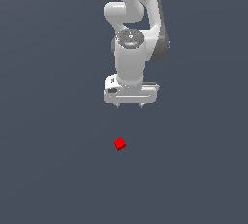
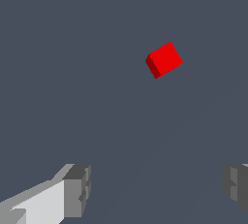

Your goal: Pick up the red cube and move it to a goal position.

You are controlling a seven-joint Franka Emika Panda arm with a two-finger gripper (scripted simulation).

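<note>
Glossy white rounded arm (image 1: 130, 48), grey joint cap, dark-grey-tipped pincer (image 1: 130, 105).

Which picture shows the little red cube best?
The wrist view: the red cube looks big there, with two faces showing. In the exterior view it is only a tiny speck, apart from the open tool.

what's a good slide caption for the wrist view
Open gripper with fingers spread wide, red cube on the grey floor ahead, not yet grasped.
</note>
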